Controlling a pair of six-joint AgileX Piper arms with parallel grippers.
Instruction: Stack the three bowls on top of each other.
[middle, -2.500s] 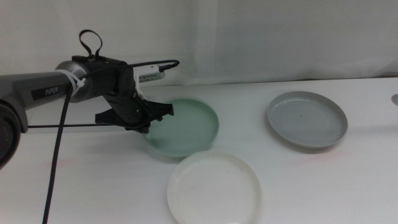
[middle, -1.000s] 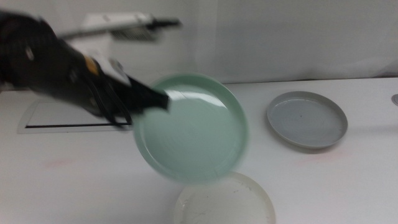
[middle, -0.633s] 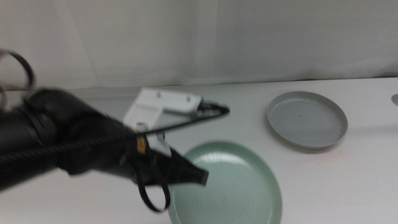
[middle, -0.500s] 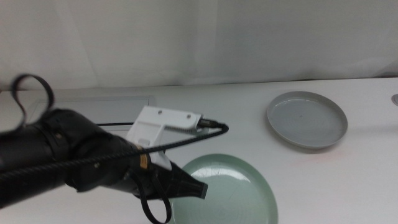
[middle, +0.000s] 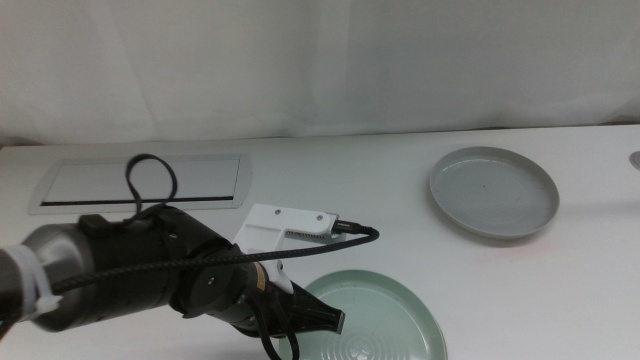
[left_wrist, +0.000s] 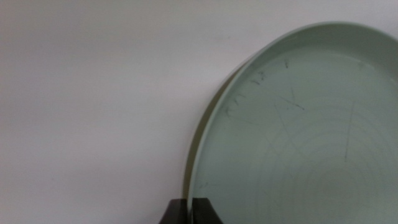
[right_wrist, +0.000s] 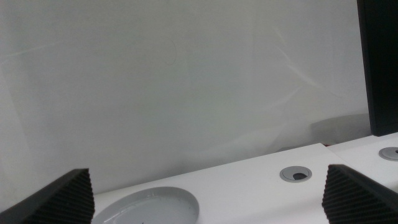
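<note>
We count two bowls in the middle view, w/ nothing inside either: mint green bowl (middle: 372, 318) at the near edge of the worktop (middle: 400, 190), light grey bowl (middle: 493, 191) well apart, far right. We can't make out a white bowl under the green one. One flat white panel (middle: 143, 182) lies far left.

Left tool (middle: 318, 322) is clamped on the green bowl's rim, arm coming in from the left. Left wrist view alone shows the jaws pinching the rim (left_wrist: 198, 180), plus scratch marks on the bowl's inside.

Right tool (right_wrist: 208, 199): jaws wide apart, holding nothing. Only the right wrist view shows it, w/ the grey bowl's rim (right_wrist: 155, 205) and two round grommets (right_wrist: 297, 173).
</note>
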